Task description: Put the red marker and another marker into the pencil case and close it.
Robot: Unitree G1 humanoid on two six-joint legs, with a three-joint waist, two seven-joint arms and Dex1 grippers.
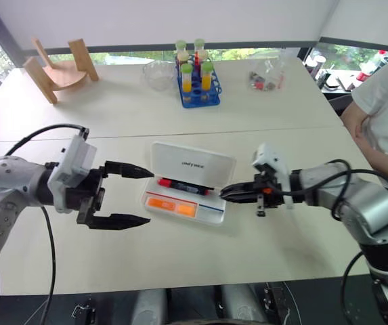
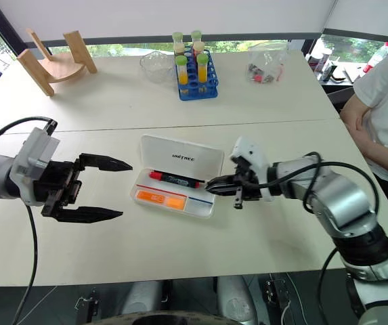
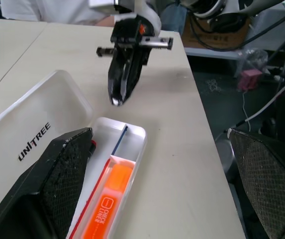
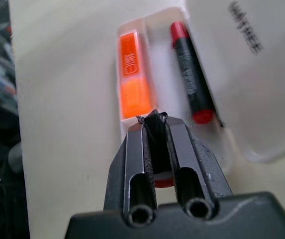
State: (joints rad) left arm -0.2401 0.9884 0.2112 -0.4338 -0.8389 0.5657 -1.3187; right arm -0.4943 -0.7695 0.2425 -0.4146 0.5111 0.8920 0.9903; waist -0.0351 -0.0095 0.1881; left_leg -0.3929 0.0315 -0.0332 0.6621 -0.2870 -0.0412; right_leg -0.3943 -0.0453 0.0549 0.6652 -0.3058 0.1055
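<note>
Open pencil case (image 1: 215, 215) holds red marker (image 1: 183, 185) and orange marker (image 1: 172, 206); left end effector (image 1: 133, 196) apart, right end effector (image 1: 225, 193) together.

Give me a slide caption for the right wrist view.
Shut right hand poised at the open pencil case, red marker and orange marker already inside.

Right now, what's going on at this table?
Both markers already lie in the open pencil case: the red marker along the hinge side, the orange marker in front of it. The lid is still up. The right gripper, jaws shut and empty, sits at the case's right end. The left gripper hovers wide open to the case's left, holding nothing.
</note>
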